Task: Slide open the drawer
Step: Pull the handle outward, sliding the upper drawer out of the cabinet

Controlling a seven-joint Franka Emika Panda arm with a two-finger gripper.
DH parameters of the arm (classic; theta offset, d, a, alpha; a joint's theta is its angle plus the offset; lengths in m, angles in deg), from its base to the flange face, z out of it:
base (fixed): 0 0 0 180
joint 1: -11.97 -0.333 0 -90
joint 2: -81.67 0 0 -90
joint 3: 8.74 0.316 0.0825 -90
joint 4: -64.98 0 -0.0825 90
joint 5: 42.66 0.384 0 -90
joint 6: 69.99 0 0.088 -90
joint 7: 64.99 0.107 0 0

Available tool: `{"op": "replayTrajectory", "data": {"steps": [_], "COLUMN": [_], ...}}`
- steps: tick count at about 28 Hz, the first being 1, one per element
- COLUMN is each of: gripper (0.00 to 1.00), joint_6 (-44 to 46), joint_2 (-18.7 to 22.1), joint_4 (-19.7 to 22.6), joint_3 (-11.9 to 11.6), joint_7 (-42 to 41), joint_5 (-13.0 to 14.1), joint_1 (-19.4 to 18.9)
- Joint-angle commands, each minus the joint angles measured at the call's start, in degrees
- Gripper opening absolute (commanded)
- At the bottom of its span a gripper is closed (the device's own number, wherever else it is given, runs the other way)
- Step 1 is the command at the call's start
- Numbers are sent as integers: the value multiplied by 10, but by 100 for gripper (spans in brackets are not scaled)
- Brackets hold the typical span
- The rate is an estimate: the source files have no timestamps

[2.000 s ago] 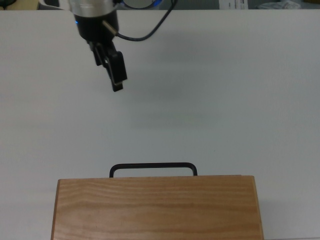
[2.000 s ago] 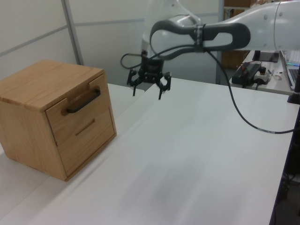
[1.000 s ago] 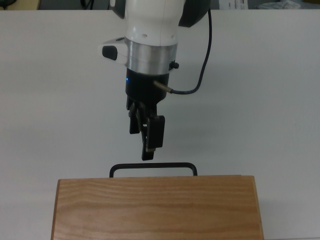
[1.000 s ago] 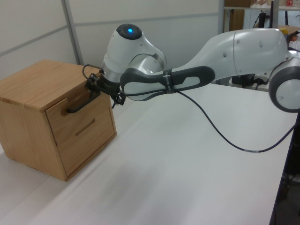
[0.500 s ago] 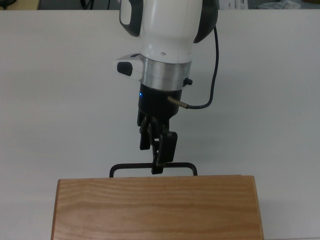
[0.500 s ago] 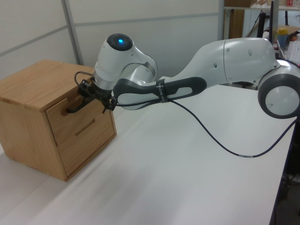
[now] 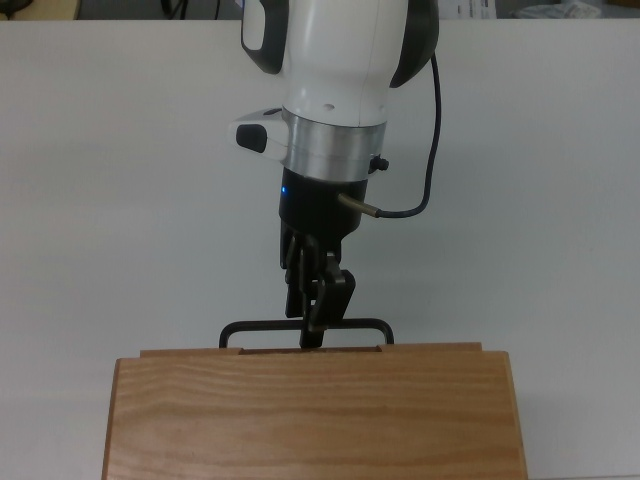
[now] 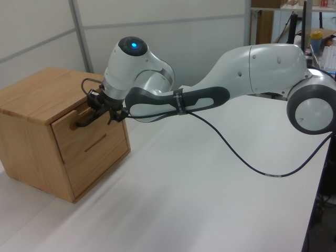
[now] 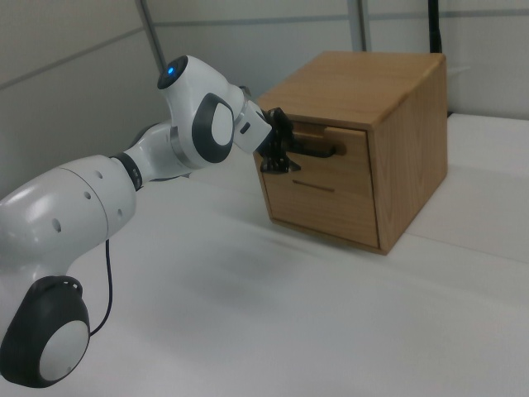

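A broad, flat white desk (image 8: 210, 178) carries everything. One thing stands directly on it: a light wooden box-shaped cabinet (image 8: 37, 136) with a grained top, set near the left view's left edge and at the top view's bottom (image 7: 310, 420). In the right view it stands toward the upper right (image 9: 397, 165), near the back wall
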State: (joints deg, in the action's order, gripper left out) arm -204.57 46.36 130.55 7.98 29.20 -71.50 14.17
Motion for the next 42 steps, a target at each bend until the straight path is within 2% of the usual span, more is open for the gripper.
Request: {"op": "replayTrajectory", "data": {"steps": [1,7,10,12,21,22,26,27,30,32,36,37,41,42], "gripper": [0,0,0,0,0,0,0,0,0,0,0,0,0,0], "joint_6": [20,48,52,52,59,59,59,59,60,63,67,67,68,69], "joint_2": [-4,4,16,30,79,88,107,115,130,150,178,189,206,212], "joint_4": [-4,17,34,56,127,143,177,188,207,231,271,287,315,325], "joint_3": [2,6,19,46,126,146,189,210,241,270,308,327,367,389], "joint_7": [35,67,77,81,89,89,89,89,88,85,73,66,62,59], "joint_5": [-15,-9,-5,-4,-3,-3,-3,-3,0,11,33,41,51,52], "joint_1": [3,8,25,48,129,149,192,216,251,288,333,357,402,423]}}
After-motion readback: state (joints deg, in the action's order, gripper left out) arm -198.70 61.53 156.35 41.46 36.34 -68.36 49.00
